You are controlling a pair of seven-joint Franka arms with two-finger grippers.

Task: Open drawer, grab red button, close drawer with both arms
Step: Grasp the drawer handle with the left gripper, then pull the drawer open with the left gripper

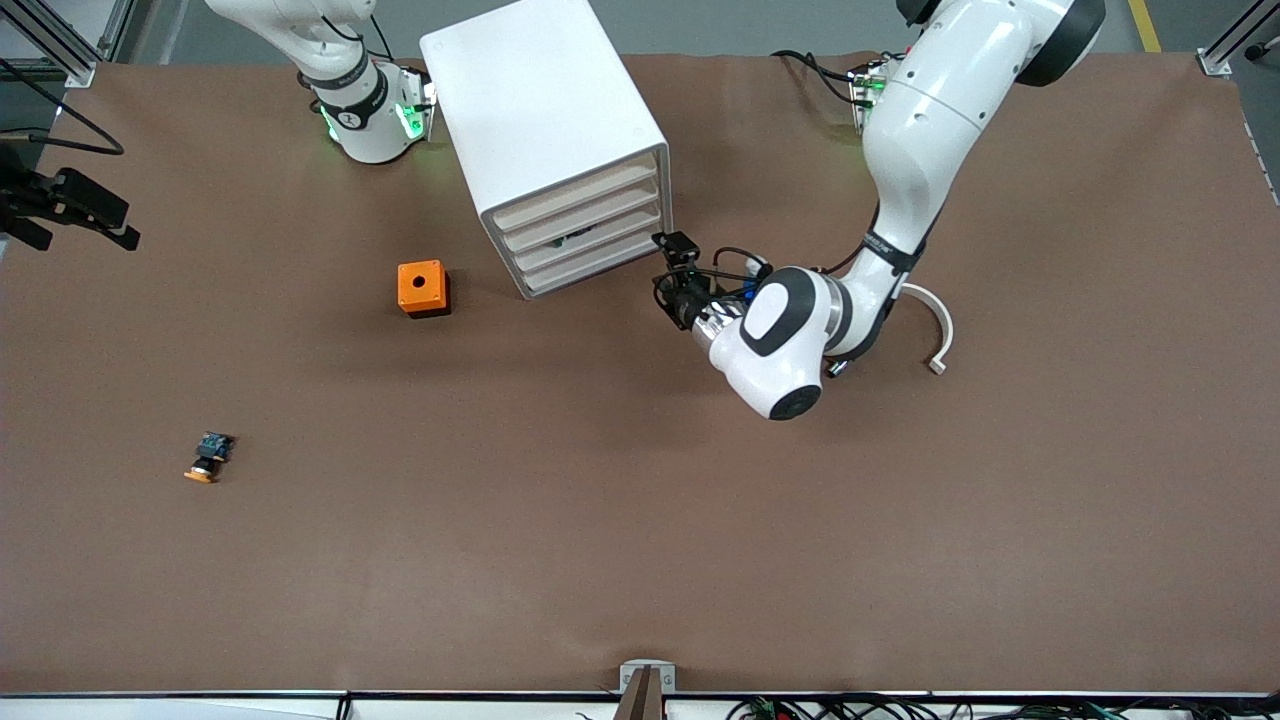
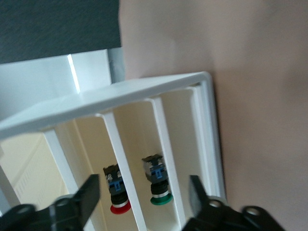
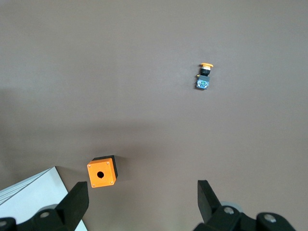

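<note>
The white drawer cabinet [image 1: 545,110] stands near the robots' bases, and its stacked drawers are open at the front. My left gripper [image 1: 668,290] is open just in front of the drawer fronts, at the corner toward the left arm's end. In the left wrist view the gripper [image 2: 143,180] faces the drawer gaps. The red-capped button [image 2: 119,193] lies inside one drawer and a green-capped one [image 2: 159,185] lies in the drawer beside it. My right gripper [image 3: 142,185] is open and empty, high over the table. It shows at the left edge of the front view.
An orange cube with a hole [image 1: 421,287] sits beside the cabinet toward the right arm's end and also shows in the right wrist view [image 3: 101,174]. An orange-capped button [image 1: 208,457] lies nearer the front camera. A white curved piece [image 1: 940,330] lies by the left arm.
</note>
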